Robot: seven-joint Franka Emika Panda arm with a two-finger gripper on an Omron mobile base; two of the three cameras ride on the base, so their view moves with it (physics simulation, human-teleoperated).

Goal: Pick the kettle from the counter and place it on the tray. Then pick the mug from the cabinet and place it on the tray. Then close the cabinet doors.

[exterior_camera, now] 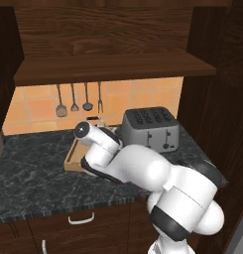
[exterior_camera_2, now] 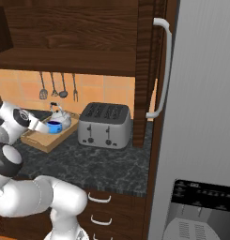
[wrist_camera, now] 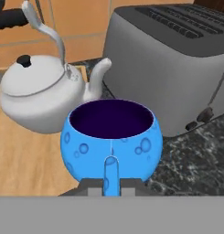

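The bright blue mug (wrist_camera: 111,141) sits right in front of the hand camera, its handle between my fingertips. My gripper (wrist_camera: 111,186) is shut on the mug. In the right base view the mug (exterior_camera_2: 54,126) hangs low over the light-wood tray (exterior_camera_2: 46,139), beside the silver-white kettle (exterior_camera_2: 60,118). The kettle (wrist_camera: 40,91) stands on the tray (wrist_camera: 22,164), just behind the mug. I cannot tell whether the mug touches the tray. The right cabinet door (exterior_camera_2: 147,70) stands open, edge-on, with its silver bar handle (exterior_camera_2: 167,65).
A boxy silver toaster (exterior_camera_2: 105,125) stands on the dark marbled counter (exterior_camera_2: 107,164) just right of the tray. Utensils (exterior_camera: 73,99) hang on the tiled wall. The cabinet shelf (exterior_camera: 113,67) is overhead. A grey fridge (exterior_camera_2: 205,117) fills the right side.
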